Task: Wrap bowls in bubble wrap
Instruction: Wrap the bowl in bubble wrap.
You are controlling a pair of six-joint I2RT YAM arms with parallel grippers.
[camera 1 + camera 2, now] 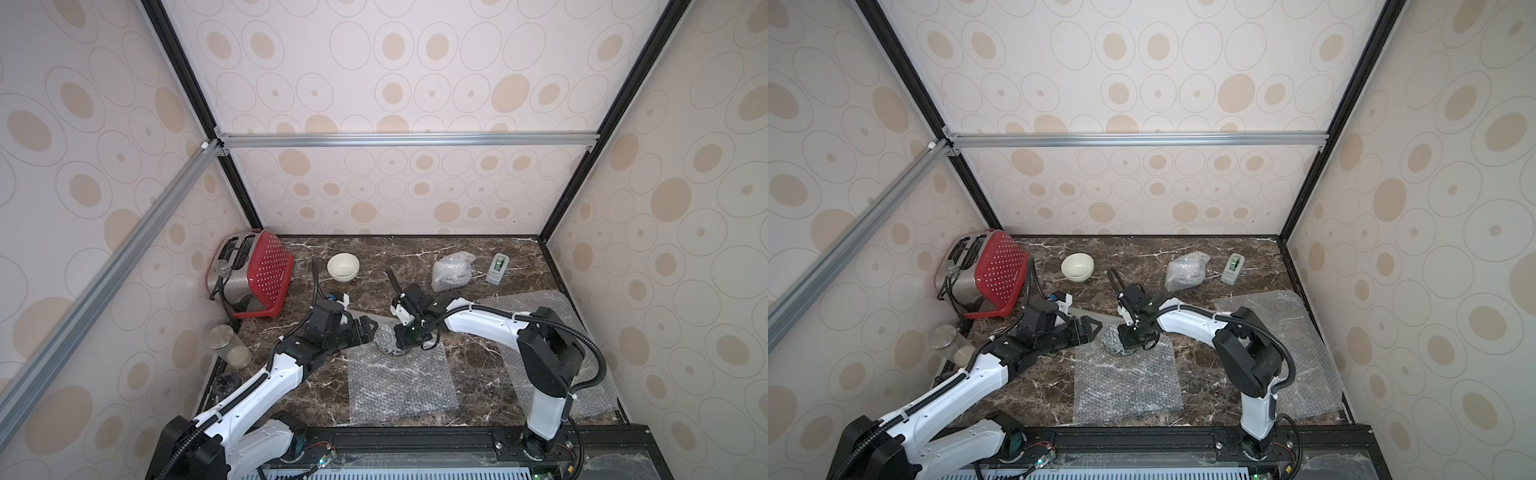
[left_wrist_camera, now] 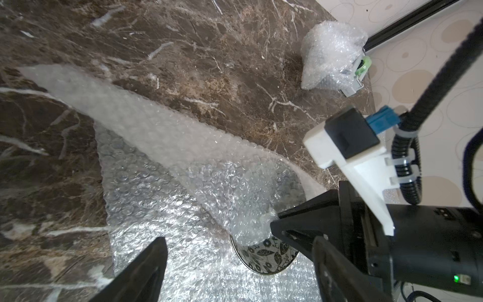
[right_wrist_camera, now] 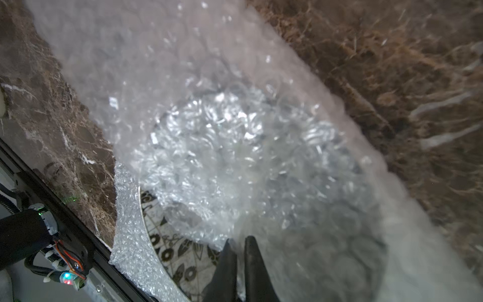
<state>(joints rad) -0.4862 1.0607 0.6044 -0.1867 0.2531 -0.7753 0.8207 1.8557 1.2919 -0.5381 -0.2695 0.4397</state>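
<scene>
The leaf bowl (image 2: 264, 257) sits on the far edge of a flat bubble wrap sheet (image 1: 399, 382) in the middle of the marble table (image 1: 478, 365). The right gripper (image 3: 239, 243) is pinched tight on a corner of that sheet, which is folded over the bowl. The left gripper (image 2: 239, 243) is wide open beside the bowl and holds nothing. A cream bowl (image 1: 343, 267) and a wrapped bundle (image 1: 452, 271) sit at the back
</scene>
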